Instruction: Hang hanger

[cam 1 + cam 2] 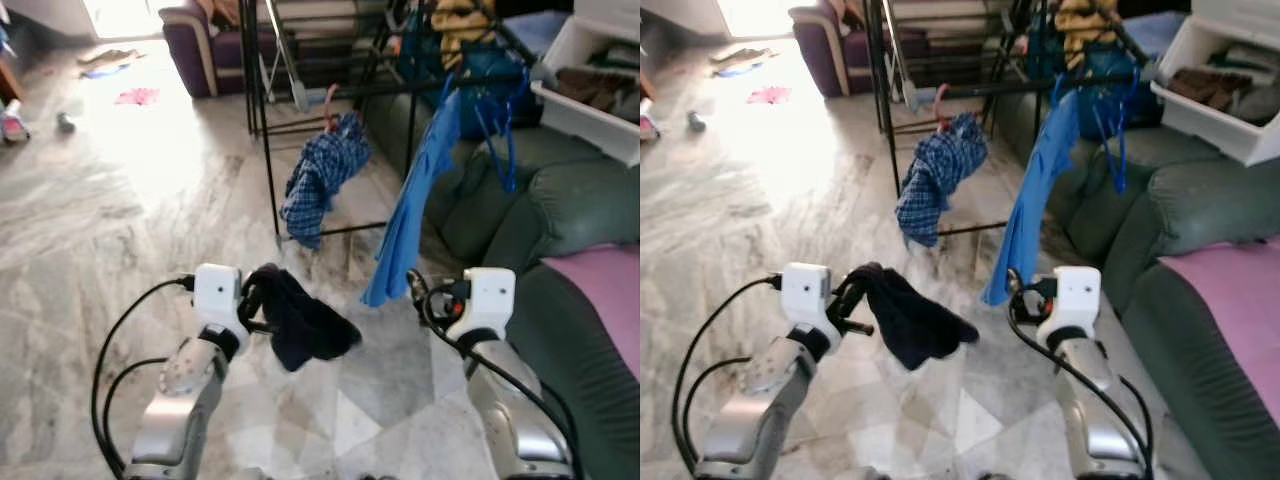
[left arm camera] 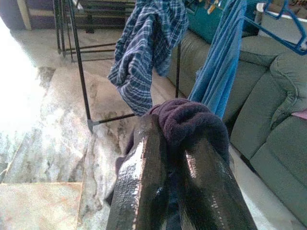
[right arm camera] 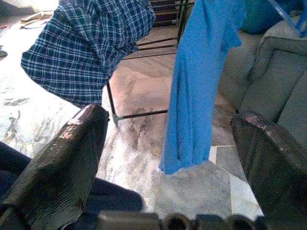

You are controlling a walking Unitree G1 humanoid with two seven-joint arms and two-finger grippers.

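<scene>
Carrying stage, judged from the layout: left gripper (image 2: 180, 158) clenched on a dark garment (image 1: 305, 325), short of the black rack (image 1: 268, 120). Right gripper (image 3: 168, 158) spread wide, holding nothing. Blue hanger (image 1: 497, 135) already up on the rack's rail, beside the blue shirt (image 1: 410, 215). Next, probably: close on the rack, lift toward the rail.

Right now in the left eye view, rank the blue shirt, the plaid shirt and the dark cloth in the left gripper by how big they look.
1. Blue shirt, the longest.
2 and 3. Plaid shirt and dark cloth look alike. The cloth, held by the left gripper, is nearer the camera, so I won't rank them.
</scene>
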